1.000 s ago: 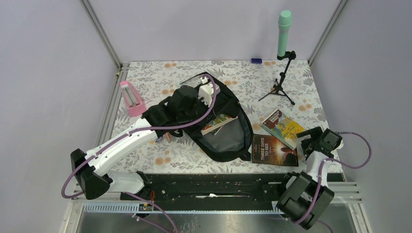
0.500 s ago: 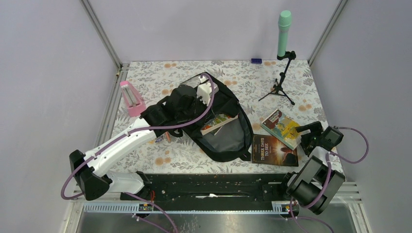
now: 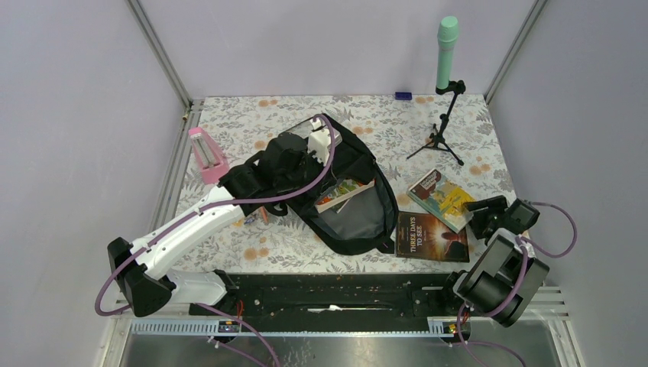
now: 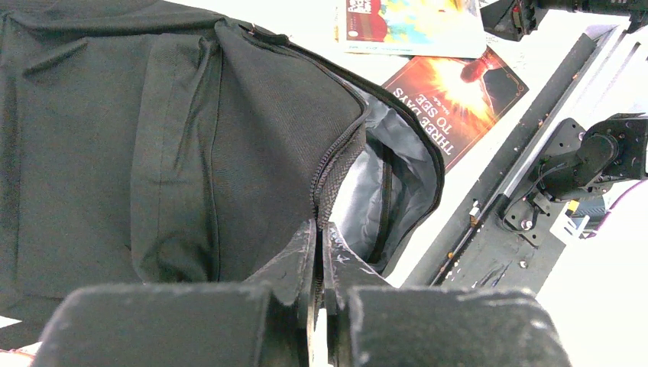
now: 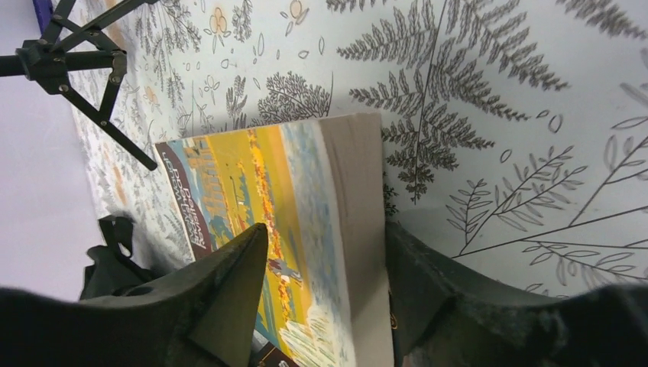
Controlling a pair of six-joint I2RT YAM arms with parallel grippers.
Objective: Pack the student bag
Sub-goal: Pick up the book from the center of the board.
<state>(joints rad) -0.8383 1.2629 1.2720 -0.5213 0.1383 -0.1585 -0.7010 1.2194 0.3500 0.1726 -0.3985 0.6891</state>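
— Left wrist camera first: what is the left gripper (image 4: 319,238) up to?

— Its fingers are pressed together, pinching the zip edge of the backpack (image 4: 153,138) right at the mouth of the big compartment. Just past the fingers the mouth gapes, and you can see the grey lining (image 4: 382,191) inside.

— And where is the backpack?

— It lies flat in the middle of the flowered table (image 3: 252,122), with the open mouth turned toward the arms' bases. A book (image 3: 344,193) sits tilted in the opening.

— What about the right gripper (image 5: 322,233)?

— That one is well off to the right of the backpack, low over the table. Its fingers stand apart, astride the edge of a yellow book (image 5: 260,191). One finger is over the cover and the other is by the page side. I can't tell from here whether they touch it. The yellow book lies flat on the table.

— Anything else around the backpack?

— A dark book (image 3: 430,237) titled "Three Days to See" lies just beside the backpack's right side. The yellow book is behind it, touching it. Farther back, to the right of the backpack, a small black tripod (image 3: 439,141) holds a green tube (image 3: 447,50) upright. A pink stand (image 3: 206,155) is to the left of the backpack, near the table's edge. Behind the backpack, at the far edge, there is a small blue thing (image 3: 403,95), too small to make out.
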